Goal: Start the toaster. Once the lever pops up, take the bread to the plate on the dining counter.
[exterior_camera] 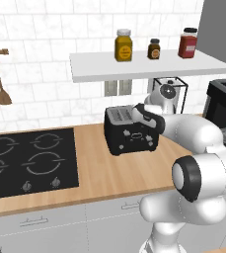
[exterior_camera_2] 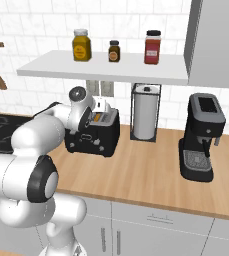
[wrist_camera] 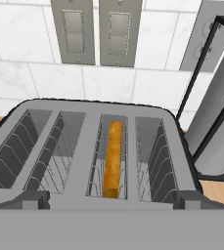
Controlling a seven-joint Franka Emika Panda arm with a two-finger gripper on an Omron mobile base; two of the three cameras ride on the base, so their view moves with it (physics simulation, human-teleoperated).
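The black toaster (exterior_camera: 129, 129) was seen on the wooden counter (exterior_camera: 104, 168), the bread (wrist_camera: 112, 158) upright in one slot, with the fingers (wrist_camera: 35, 199) spread apart above it.

Glossy white rounded arm (exterior_camera: 198, 163) swells up from the lower right of the left base view, its fat tubular links joined by dark charcoal rings, with a round grey-black cap (exterior_camera_2: 77, 94) at upper centre-left of the right base view.

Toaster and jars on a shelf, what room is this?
A kitchen, most likely. The toaster sits on a wooden worktop beside a black hob, with a coffee machine further along.
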